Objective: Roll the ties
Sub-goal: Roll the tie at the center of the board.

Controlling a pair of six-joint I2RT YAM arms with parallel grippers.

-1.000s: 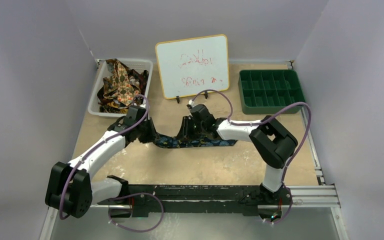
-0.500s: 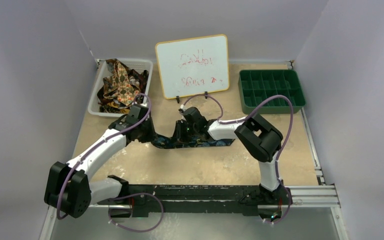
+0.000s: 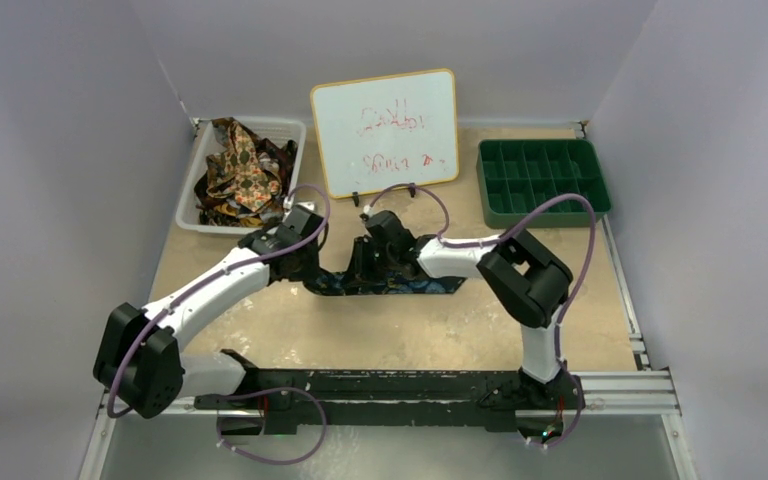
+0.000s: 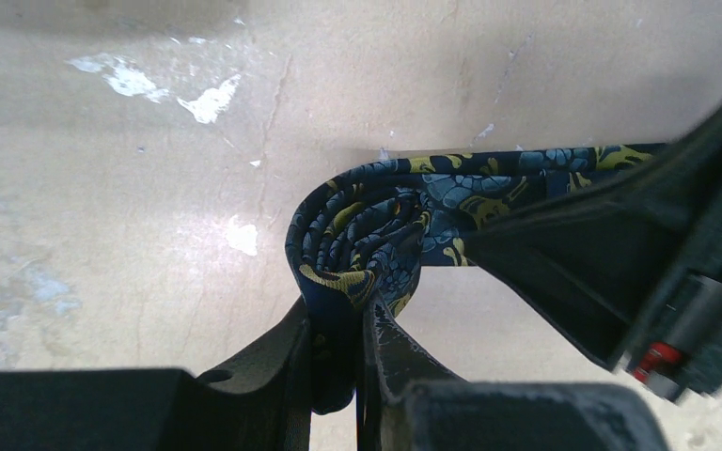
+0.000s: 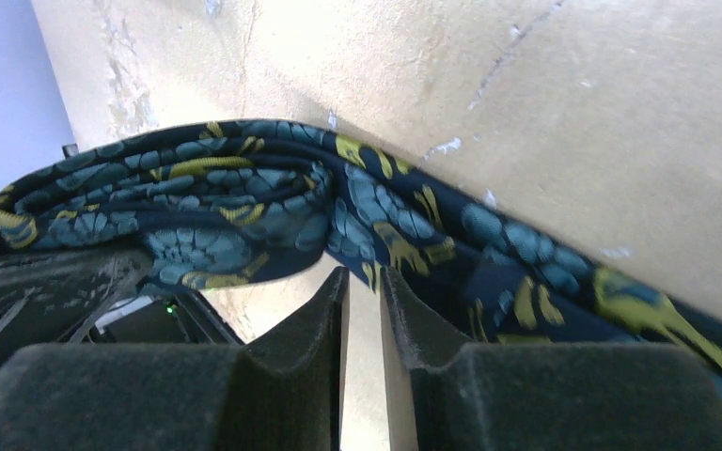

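Left fingers (image 4: 277, 371) clamp the rolled end of a dark navy blue-and-gold floral fabric necktie (image 4: 367, 225); right fingers (image 5: 306, 329), nearly together, sit at its edge, grip unclear

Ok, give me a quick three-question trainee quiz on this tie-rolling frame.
1. True or false: the left gripper is shut on the rolled end of the navy tie.
2. Where are the other ties? A in the white basket; B draped over an arm; C hung on the wall.
3. Which colours pattern the navy tie?
Key: 1 true; 2 A; 3 blue and gold.
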